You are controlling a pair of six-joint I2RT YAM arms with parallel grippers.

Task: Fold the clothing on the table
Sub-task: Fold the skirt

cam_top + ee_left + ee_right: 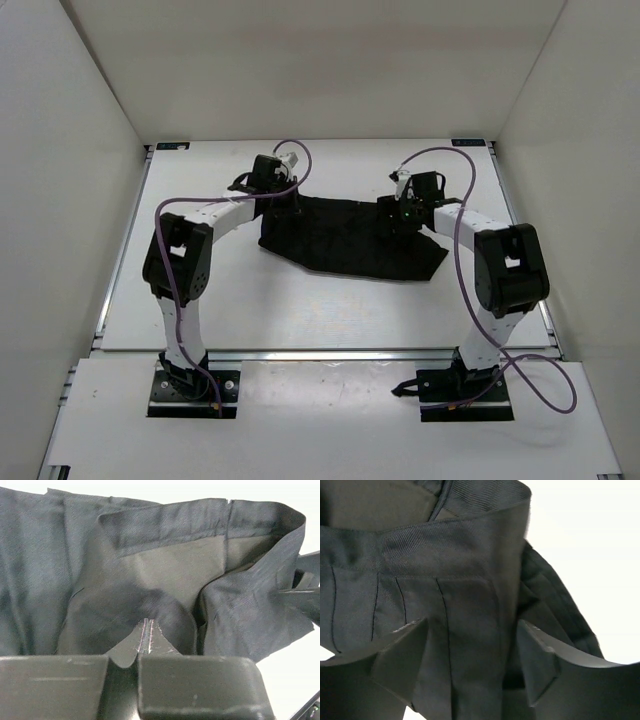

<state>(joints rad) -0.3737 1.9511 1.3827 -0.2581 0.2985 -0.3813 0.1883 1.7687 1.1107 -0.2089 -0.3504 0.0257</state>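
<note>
**foldnoob:** Where's the skirt sitting compared to the jaws?

**yam_tinkerer:** The black pleated skirt (pixel 345 240) is on the far half of the white table (pixel 200 300), spread out between the two arms. From the top camera, the left jaws are at its far left corner and the right jaws at its far right edge. So both are on the same long edge, well apart from each other. The rest of the fabric fans out flat on the table toward the arm bases.

**foldnoob:** Do they actually have hold of it?

**yam_tinkerer:** Left one, yes. In the left wrist view the two pads (pixel 200 687) are closed right up, with a small ridge of fabric pinched between them. That pinch is just below the waistband (pixel 165 522), which has flopped over so you see the inside of the skirt.

The right one, no. Its wrist view shows the fingers (pixel 395 665) standing wide apart. The waistband edge and a few stitched pleats (pixel 442 610) fill the gap between them. So the cloth is right between the tips, but they aren't squeezed on it. I can't tell if either tip is touching the fabric.
</note>
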